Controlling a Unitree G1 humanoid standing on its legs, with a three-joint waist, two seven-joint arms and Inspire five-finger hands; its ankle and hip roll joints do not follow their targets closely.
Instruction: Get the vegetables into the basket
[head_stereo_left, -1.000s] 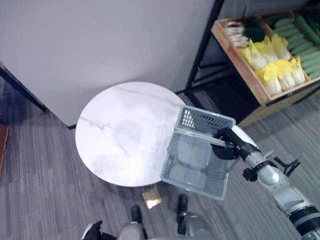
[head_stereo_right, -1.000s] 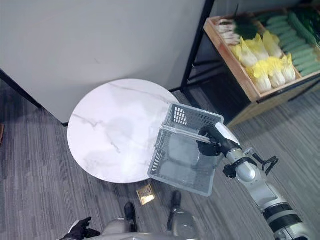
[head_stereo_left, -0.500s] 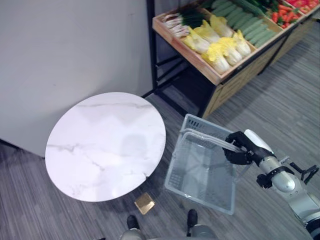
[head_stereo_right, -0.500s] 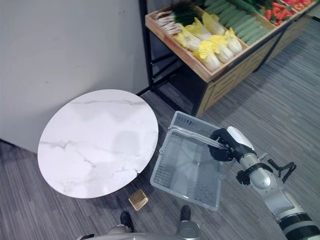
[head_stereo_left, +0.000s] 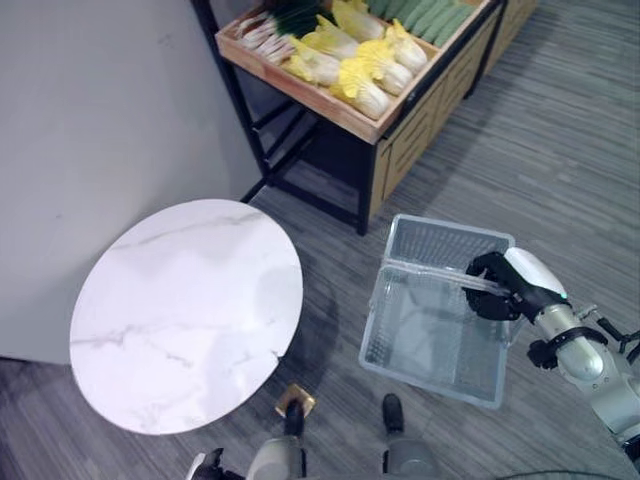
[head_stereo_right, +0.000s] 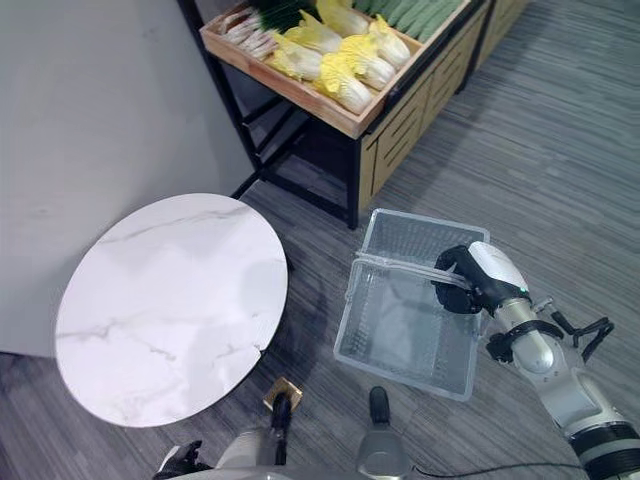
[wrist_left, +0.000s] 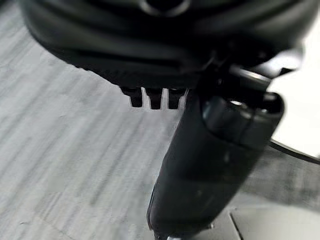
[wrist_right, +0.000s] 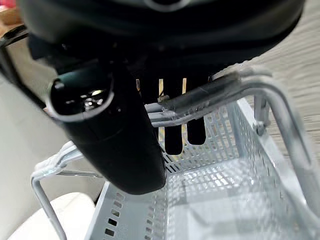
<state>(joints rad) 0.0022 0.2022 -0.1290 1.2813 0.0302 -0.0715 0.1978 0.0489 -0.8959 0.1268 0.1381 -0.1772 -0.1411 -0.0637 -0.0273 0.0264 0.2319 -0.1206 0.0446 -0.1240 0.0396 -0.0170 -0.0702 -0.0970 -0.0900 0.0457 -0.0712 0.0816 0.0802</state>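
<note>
Above the grey carpet, to the right of the round marble table (head_stereo_left: 185, 315) and in front of the wooden produce shelf (head_stereo_left: 352, 75), your right hand (head_stereo_left: 503, 291) carries the clear basket (head_stereo_left: 440, 300) by its handles, fingers curled round them, and the basket hangs empty. In the left eye view the vegetables (head_stereo_left: 352, 62), pale yellow cabbages with dark green ones beside them, lie in the shelf's tray at its front edge, well apart from the basket. The right eye view gives you the same layout: basket just off the shelf's lower front corner, table on the far side, and a small gold box (head_stereo_right: 284, 393) on the floor near the table's edge. In the left wrist view your left hand (wrist_left: 210, 165) hangs over bare carpet; I cannot tell from it whether the fingers are straight or curled. In the right wrist view the thumb and fingers wrap the two wire handles (wrist_right: 210, 92), with perforated basket wall beyond. My worry from here: the hold sits at one end of the handles, so the basket may tilt or swing into the shelf frame as you close in, and a cabbage dropped in off-centre could tip it further.
</note>
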